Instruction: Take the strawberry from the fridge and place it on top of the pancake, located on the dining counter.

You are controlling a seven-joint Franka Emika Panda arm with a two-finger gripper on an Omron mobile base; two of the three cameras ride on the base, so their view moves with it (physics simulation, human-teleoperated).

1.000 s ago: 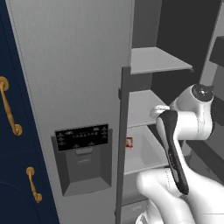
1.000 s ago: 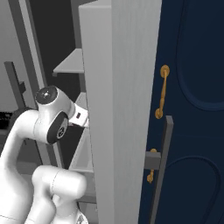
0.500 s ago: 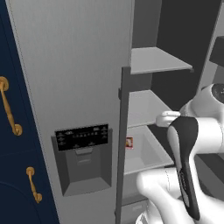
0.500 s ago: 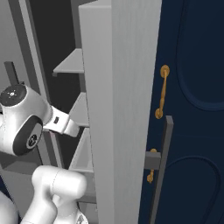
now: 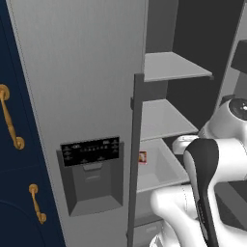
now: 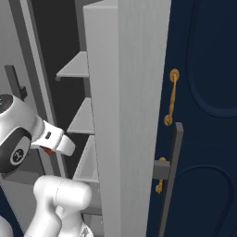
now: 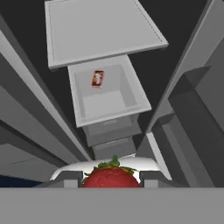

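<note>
**Hand view: strawberry held between my fingertips, outside the open fridge**

Hand view shows the strawberry [image 7: 112, 177] at the bottom centre, pinched between my two dark fingertips [image 7: 72, 179], one on each side. My gripper [image 7: 111, 178] is clenched on it. It is bright red and rounded, with a small ragged green leaf crown on top, and only its upper half is visible.

I judge it light, soft and easily bruised, with a slightly slick skin. A gentle squeeze across its widest part suits it best; gripping harder would crush it, and a sudden swing could let it slip.

Beyond the fruit I look down into the fridge [image 7: 105, 39]. A flat grey shelf [image 7: 103, 28] sits at the top of this view. Below it is an open grey bin [image 7: 109, 98], and a small red-and-white packet [image 7: 97, 78] lies in the bin near its back wall. The strawberry is well apart from both, held out in front of the shelves.

Left base view shows the closed fridge door with its black dispenser panel [image 5: 90, 150], the dark vertical handle [image 5: 135, 159] beside it, and navy cabinets with brass handles [image 5: 9, 116] to the left. The pancake and dining counter are not seen here.
</note>
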